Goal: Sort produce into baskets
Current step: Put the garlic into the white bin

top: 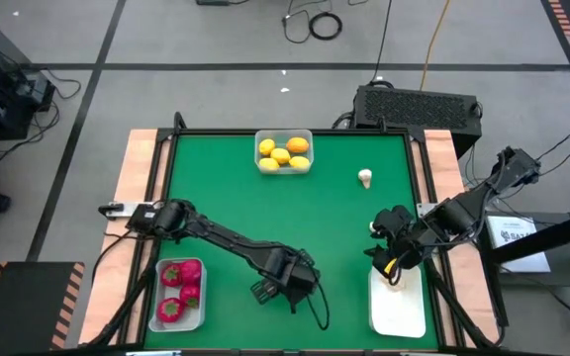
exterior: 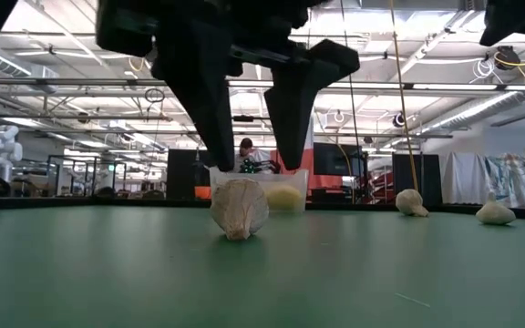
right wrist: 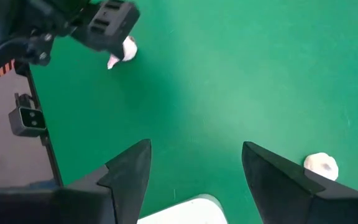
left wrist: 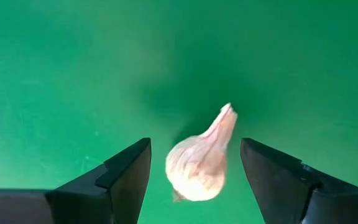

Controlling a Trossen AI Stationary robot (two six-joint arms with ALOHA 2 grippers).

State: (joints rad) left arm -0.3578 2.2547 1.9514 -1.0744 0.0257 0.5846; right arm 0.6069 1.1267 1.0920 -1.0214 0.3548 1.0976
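Observation:
A whitish bulb-shaped produce piece (left wrist: 199,163) lies on its side on the green table (top: 295,218), near the front edge. My left gripper (exterior: 249,164) points down just above it, open, one finger on either side, touching nothing. My right gripper (right wrist: 194,168) hangs open and empty over the far end of the near right basket (top: 397,307). A far basket (top: 283,151) holds yellow lemon-like pieces. A near left basket (top: 179,294) holds red pieces. One whitish piece (top: 365,177) sits loose at the far right, another (right wrist: 321,165) close to the right gripper.
Wooden strips (top: 139,198) border the table on both sides. A black box (top: 419,104) stands behind the far right corner. Open green table lies between the three baskets. In the low view a person (exterior: 244,150) sits in the room beyond the table.

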